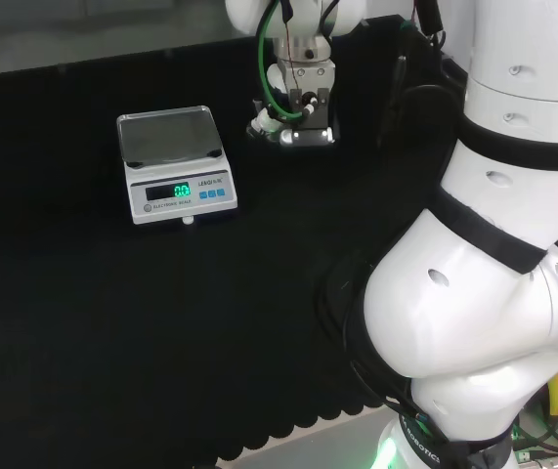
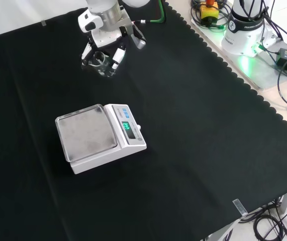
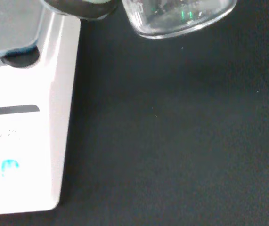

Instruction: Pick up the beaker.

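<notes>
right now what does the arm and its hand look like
The arm is glossy white, built of rounded links with black bands at the joints. A green cable and dark wires run down along it toward the wrist. The hand is white and black, with white fingers tipped in black.

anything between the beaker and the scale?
Nothing: in the front view, bare black cloth separates the beaker, under the hand, from the scale.
</notes>
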Robot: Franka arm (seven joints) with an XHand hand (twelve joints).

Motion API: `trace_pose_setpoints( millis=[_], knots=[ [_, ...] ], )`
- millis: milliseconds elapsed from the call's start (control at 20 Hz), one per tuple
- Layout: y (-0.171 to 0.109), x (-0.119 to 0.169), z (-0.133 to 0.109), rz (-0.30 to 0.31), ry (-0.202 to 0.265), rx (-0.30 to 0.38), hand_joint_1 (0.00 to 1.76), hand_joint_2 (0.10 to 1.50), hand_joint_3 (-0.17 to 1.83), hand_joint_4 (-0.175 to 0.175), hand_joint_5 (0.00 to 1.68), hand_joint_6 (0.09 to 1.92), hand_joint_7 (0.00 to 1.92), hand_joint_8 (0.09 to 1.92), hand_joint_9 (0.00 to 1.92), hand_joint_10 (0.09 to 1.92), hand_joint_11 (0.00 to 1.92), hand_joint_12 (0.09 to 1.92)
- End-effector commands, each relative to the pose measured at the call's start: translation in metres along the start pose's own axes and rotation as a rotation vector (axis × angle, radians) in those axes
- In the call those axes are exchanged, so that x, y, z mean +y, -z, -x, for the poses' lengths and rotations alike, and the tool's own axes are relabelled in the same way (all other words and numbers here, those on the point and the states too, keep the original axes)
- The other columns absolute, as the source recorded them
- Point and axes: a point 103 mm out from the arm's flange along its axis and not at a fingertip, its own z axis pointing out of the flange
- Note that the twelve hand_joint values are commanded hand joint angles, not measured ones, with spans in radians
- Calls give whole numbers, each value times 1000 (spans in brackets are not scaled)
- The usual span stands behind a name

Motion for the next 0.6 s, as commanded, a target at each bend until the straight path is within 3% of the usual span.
trace_pose_setpoints(
  millis=[50,600],
  knots=[
    [9,10,-18,-10,23,11,1172,1101,-175,-175,726,621,1134,790,1458,441,1593,609],
    [16,27,-57,-32,41,-2,1163,1100,-175,-175,714,628,1128,793,1461,443,1592,610]
  ],
)
